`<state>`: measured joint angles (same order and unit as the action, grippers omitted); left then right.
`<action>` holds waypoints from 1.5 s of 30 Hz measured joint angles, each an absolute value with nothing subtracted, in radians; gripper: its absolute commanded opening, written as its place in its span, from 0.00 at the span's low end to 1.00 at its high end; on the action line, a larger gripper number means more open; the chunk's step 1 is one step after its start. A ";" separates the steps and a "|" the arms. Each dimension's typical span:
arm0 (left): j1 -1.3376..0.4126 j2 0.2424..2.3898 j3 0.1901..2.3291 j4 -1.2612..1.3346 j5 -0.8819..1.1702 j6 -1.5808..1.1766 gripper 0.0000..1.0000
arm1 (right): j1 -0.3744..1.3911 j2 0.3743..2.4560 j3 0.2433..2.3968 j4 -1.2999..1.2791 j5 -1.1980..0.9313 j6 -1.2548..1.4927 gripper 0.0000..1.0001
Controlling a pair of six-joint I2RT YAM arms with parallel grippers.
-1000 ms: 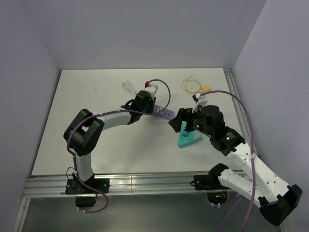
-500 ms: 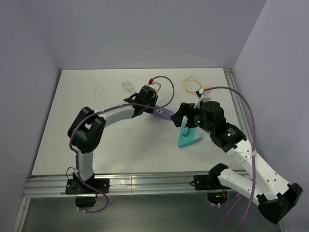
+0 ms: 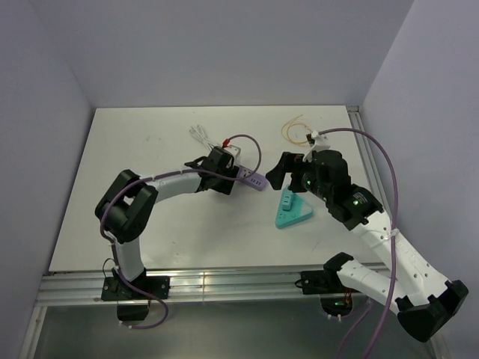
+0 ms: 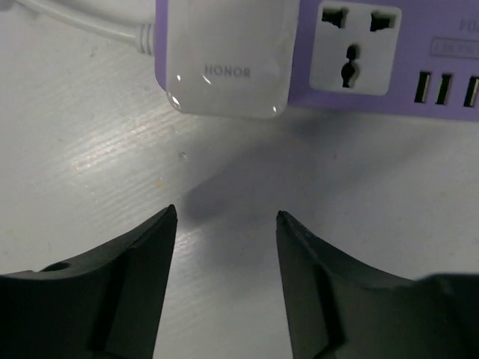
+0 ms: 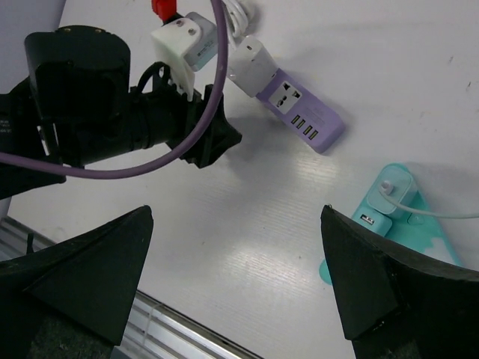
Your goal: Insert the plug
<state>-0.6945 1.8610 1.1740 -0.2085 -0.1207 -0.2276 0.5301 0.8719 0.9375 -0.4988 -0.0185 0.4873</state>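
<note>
Purple plastic marks the power strip (image 3: 253, 178), which lies flat near the middle of the white table (image 3: 150, 164). A white HONOR charger (image 4: 224, 56) is seated in its left end, and an empty universal socket (image 4: 355, 48) and a row of USB ports (image 4: 449, 88) sit further along it. The strip's white cord (image 3: 199, 135) runs off toward the far side. The left gripper (image 4: 224, 217) hovers low just short of the charger. Its dark fingers (image 4: 135, 284) are parted, with nothing but bare tabletop between them and no contact with the strip. The right gripper (image 5: 236, 213) hangs above the table to the right of the strip. Its jaws are spread wide and hold nothing, and its camera looks down on the left wrist, the strip and a teal triangular block (image 3: 293, 212). That block rests close to the strip's right end without touching it. It has a small port on its side and a white cable plugged into its top. The thin yellow cable (image 3: 293, 129) lies looped at the far right of the table, well apart from the strip and from both sets of fingers. The plug sits at the cable's right end, but the right arm's wrist mount covers that spot, so I cannot make it out clearly.
</note>
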 measured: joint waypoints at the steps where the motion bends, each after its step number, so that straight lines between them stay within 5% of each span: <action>1: -0.694 1.855 1.165 -0.212 -0.110 -0.228 0.66 | 0.529 0.878 0.938 -0.499 -0.019 0.492 1.00; 6: -0.694 1.742 1.136 -0.207 -0.079 -0.237 0.90 | 0.526 0.896 0.965 -0.514 0.013 0.501 1.00; 8: -0.694 1.661 1.113 -0.199 -0.076 -0.249 0.92 | 0.517 0.905 0.992 -0.521 0.043 0.501 1.00; 16: -0.694 1.266 0.952 -0.134 -0.072 -0.279 0.89 | 0.393 1.082 1.122 -0.517 0.177 0.522 1.00; 27: -0.694 0.931 0.831 -0.116 0.094 -0.343 0.85 | 0.194 1.654 1.444 -0.519 0.337 0.636 0.98; 45: -0.694 0.872 0.741 -0.116 0.207 -0.383 0.86 | 0.096 2.259 1.935 -0.664 0.419 0.749 0.90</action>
<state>-0.6941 0.8722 0.7406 -0.1162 0.2070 -0.3832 0.0963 2.2589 1.9354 -0.6640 0.4187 0.7490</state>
